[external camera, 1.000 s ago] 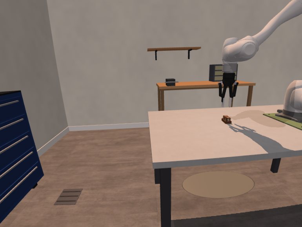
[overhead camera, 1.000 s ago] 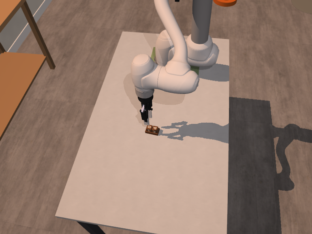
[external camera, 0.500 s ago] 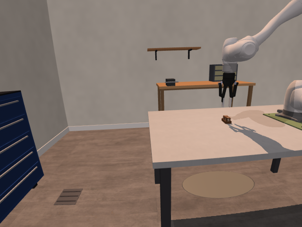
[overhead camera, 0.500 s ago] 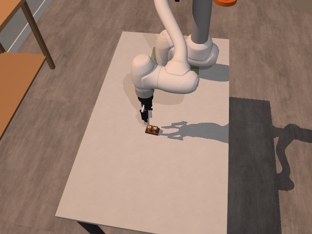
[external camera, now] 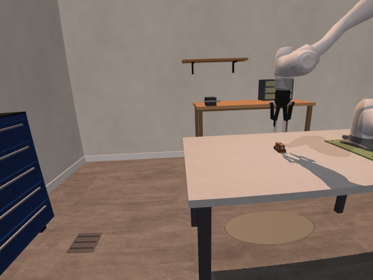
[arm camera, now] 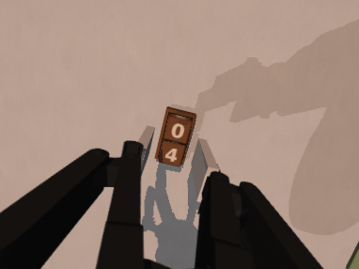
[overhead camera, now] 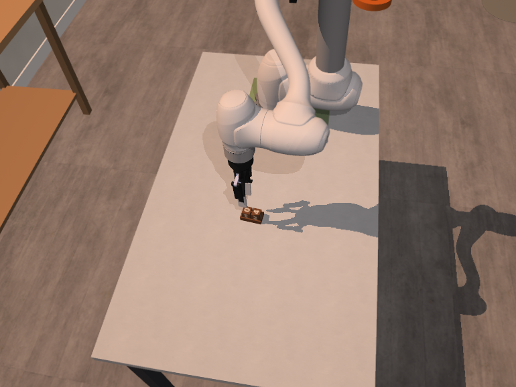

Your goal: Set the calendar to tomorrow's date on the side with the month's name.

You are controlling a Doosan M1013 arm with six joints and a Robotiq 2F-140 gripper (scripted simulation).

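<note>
In the middle of the top view, we see the calendar tray (overhead camera: pixel 251 220) (external camera: pixel 279 150) (arm camera: pixel 187 163) on the table, its two cubes side by side. Our Robotiq gripper (overhead camera: pixel 244 199) (external camera: pixel 279 128) (arm camera: pixel 173 146) hangs above it, jaws partly open and holding nothing; at the wrist view's centre, the tray appears between the fingertips, untouched.
</note>
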